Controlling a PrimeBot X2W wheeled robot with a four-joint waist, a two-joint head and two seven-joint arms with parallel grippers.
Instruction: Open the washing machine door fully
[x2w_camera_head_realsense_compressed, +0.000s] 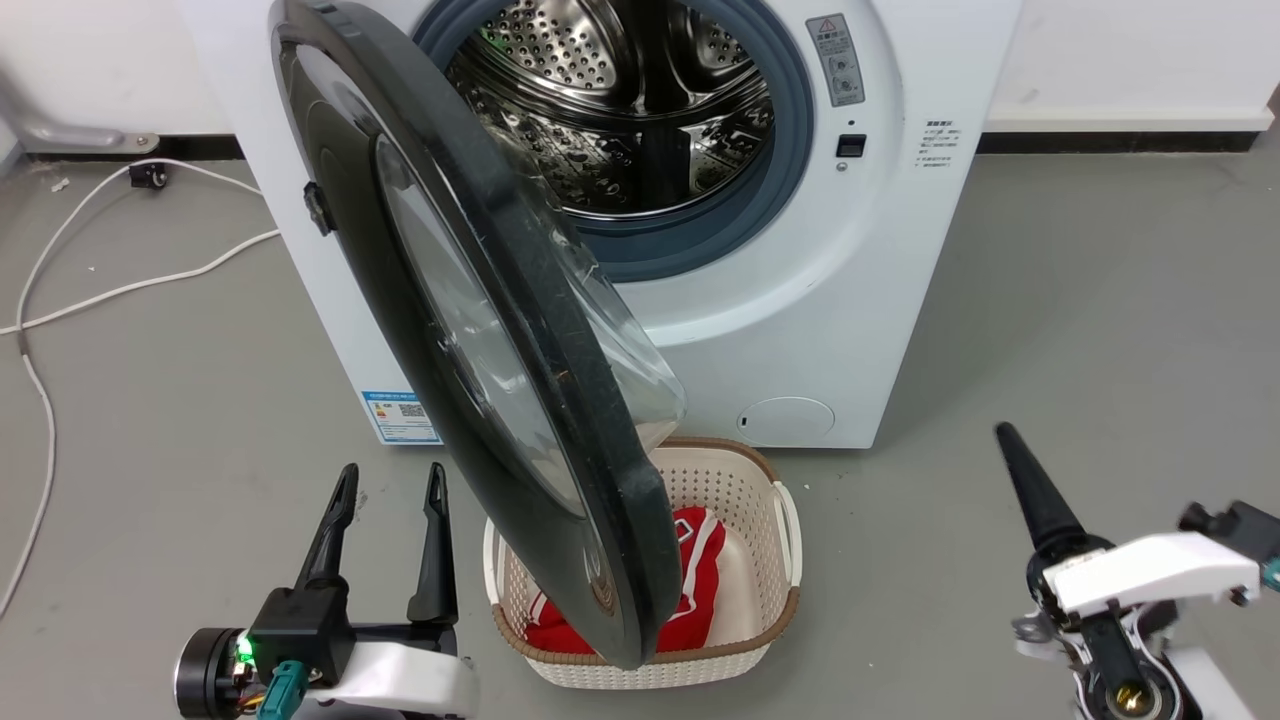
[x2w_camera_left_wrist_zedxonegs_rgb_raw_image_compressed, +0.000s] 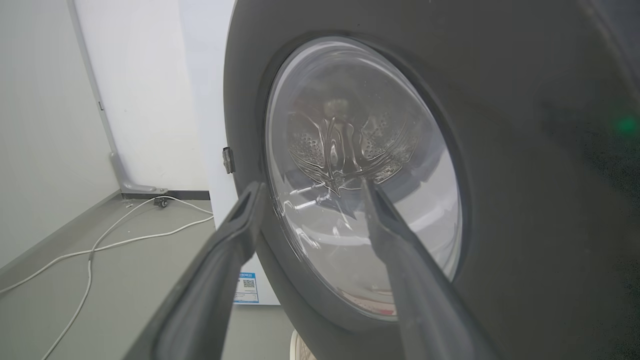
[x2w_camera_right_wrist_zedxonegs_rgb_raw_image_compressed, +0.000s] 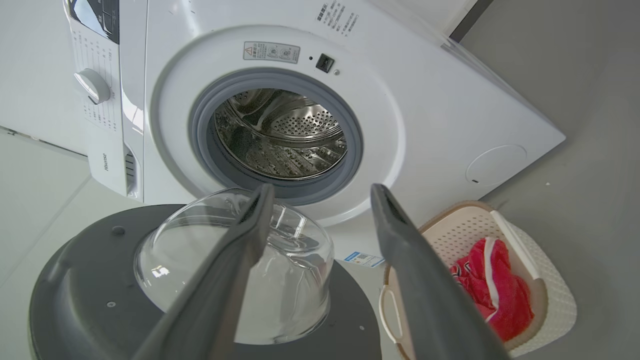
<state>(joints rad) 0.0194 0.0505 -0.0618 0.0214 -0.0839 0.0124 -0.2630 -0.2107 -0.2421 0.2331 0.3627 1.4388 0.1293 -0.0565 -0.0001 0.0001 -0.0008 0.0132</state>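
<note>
Half-open large round glossy black door (x2w_camera_head_realsense_compressed: 530, 340)
My left gripper (x2w_camera_head_realsense_compressed: 392, 472) and right gripper (x2w_camera_right_wrist_zedxonegs_rgb_raw_image_compressed: 321, 189) gape empty; I fear slipping on its bulging glass (x2w_camera_head_realsense_compressed: 630, 370)

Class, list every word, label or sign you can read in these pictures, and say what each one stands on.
"Hisense": on the washing machine, on the panel near the dial.
Warning sticker above the drum opening: too small to read.
Printed lines on the machine's front: too small.
Blue sticker with QR code, low on the machine: too small.
</note>
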